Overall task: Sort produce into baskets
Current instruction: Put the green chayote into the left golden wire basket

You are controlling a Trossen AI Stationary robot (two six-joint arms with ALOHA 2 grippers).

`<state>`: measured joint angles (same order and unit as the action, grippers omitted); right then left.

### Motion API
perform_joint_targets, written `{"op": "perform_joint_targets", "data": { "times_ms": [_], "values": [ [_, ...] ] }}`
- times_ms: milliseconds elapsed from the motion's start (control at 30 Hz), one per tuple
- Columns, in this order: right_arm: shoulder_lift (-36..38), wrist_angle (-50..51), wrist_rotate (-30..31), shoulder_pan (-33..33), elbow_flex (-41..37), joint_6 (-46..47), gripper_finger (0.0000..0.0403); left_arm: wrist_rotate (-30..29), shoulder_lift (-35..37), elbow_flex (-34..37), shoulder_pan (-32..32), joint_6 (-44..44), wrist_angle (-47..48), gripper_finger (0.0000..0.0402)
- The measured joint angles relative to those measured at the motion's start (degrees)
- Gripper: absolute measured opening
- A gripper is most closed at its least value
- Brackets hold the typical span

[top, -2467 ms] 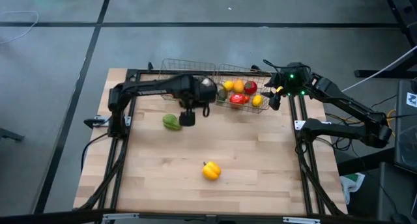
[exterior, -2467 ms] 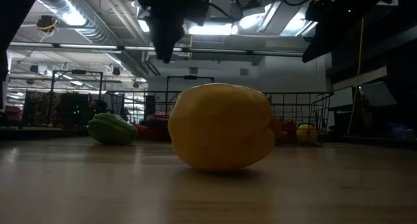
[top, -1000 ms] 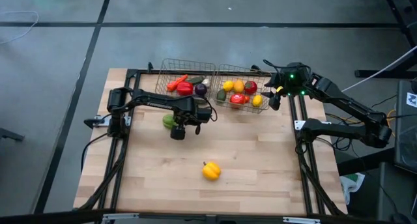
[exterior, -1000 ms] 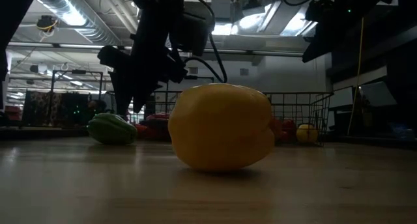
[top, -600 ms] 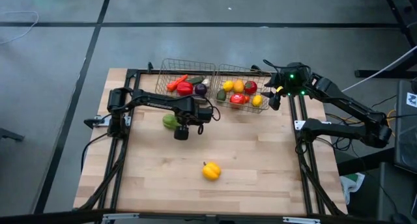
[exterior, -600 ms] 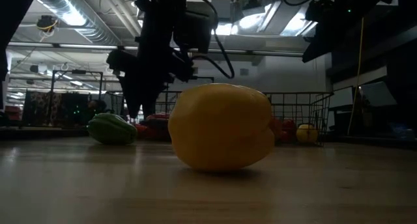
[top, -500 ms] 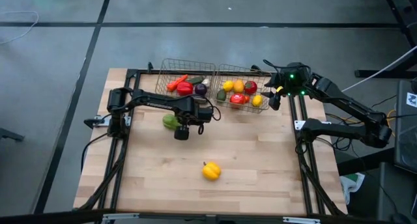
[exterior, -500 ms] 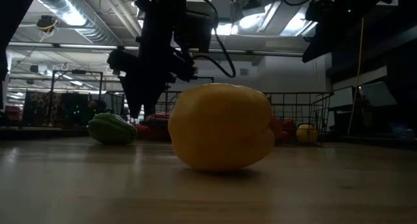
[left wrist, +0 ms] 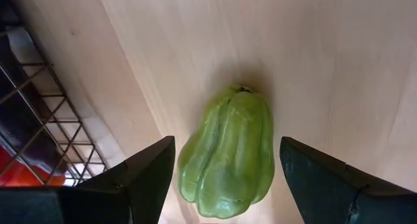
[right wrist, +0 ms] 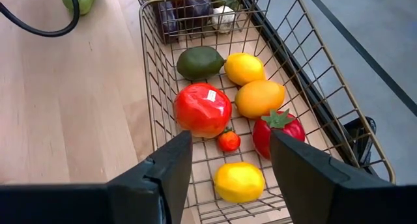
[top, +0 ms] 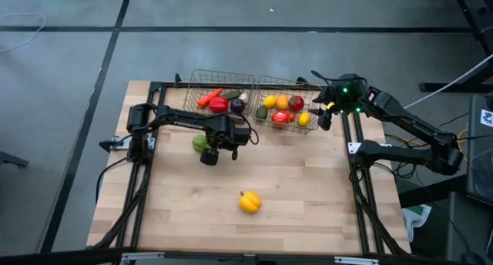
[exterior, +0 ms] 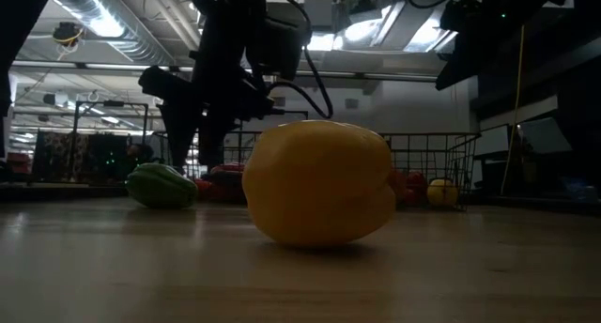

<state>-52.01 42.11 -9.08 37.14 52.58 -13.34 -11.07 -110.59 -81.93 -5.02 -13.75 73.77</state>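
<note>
A green pepper (left wrist: 228,152) lies on its side on the wooden table, just in front of the left wire basket (top: 219,78); it also shows in the high view (top: 199,143) and the low view (exterior: 161,185). My left gripper (left wrist: 226,146) is open above it, pointing down, with one finger on each side of the pepper and a narrow gap at each. A yellow pepper (top: 249,202) lies alone near the table's middle front. My right gripper (right wrist: 229,138) is open and empty, hovering over the right basket (right wrist: 313,87).
The left basket holds a carrot (top: 206,100), a red piece and a purple piece. The right basket holds a tomato (right wrist: 202,110), lemons, an orange, an avocado (right wrist: 199,62) and other red pieces. Bare wood lies around the yellow pepper (exterior: 319,182).
My left gripper has come down toward the green pepper, staying open. The pepper has not moved.
</note>
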Motion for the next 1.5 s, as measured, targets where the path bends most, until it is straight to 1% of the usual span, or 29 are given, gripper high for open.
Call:
{"op": "perform_joint_targets", "data": {
  "times_ms": [233, 300, 433, 567, 633, 700, 800, 900, 1033, 1200, 1267, 1367, 1500],
  "values": [
    [0.0, 0.0, 0.0, 0.0, 0.0, 0.0, 0.0204, 0.37, 0.0, 0.0, 0.04, 0.2, -0.14, 0.0274],
    [0.0, 0.0, 0.02, 0.0, 0.0, 0.0, 0.0204, 0.67, 0.0, 0.0, -0.02, 2.12, -0.08, 0.0274],
    [0.0, 0.0, 0.02, 0.0, 0.0, -0.01, 0.0204, 0.98, 0.0, 0.0, -1.33, 9.1, 0.3, 0.0275],
    [0.0, 0.0, 0.02, -0.02, 0.0, 0.0, 0.0204, 5.25, 0.0, 0.0, -3.11, 12.09, 0.31, 0.0292],
    [0.0, 0.0, 0.02, 0.0, 0.0, 0.0, 0.0204, 7.89, 0.0, 0.0, -3.78, 12.35, 0.34, 0.0307],
    [0.0, 0.0, 0.02, 0.0, 0.0, -0.01, 0.0204, 9.3, 0.0, 0.0, -4.11, 11.17, 0.34, 0.0322],
    [0.0, 0.0, 0.02, -0.02, 0.0, 0.0, 0.0204, 9.52, 0.0, 0.0, -4.15, 8.09, 0.6, 0.0342],
    [0.0, 0.0, 0.02, 0.0, 0.0, 0.0, 0.0204, 9.53, -0.02, 0.0, -3.95, 5.98, -0.07, 0.0354],
    [0.0, 0.0, 0.01, -0.01, 0.0, -0.01, 0.0204, 9.51, 0.0, 0.0, -3.87, 6.02, -1.24, 0.0358],
    [0.0, 0.0, 0.02, -0.02, 0.0, -0.02, 0.0204, 9.51, -0.01, 0.0, -3.87, 12.04, -1.41, 0.0359],
    [0.0, 0.0, 0.0, -0.02, 0.0, 0.0, 0.0204, 9.49, 0.0, 0.0, -3.87, 13.21, -1.46, 0.0359],
    [0.0, 0.0, 0.02, -0.01, 0.0, 0.0, 0.0204, 9.49, 0.0, 0.0, -3.87, 13.46, -1.45, 0.0359],
    [0.0, 0.0, 0.02, 0.0, 0.0, 0.0, 0.0204, 9.44, 0.0, 0.0, -3.64, 11.47, -1.43, 0.0359]
  ]
}}
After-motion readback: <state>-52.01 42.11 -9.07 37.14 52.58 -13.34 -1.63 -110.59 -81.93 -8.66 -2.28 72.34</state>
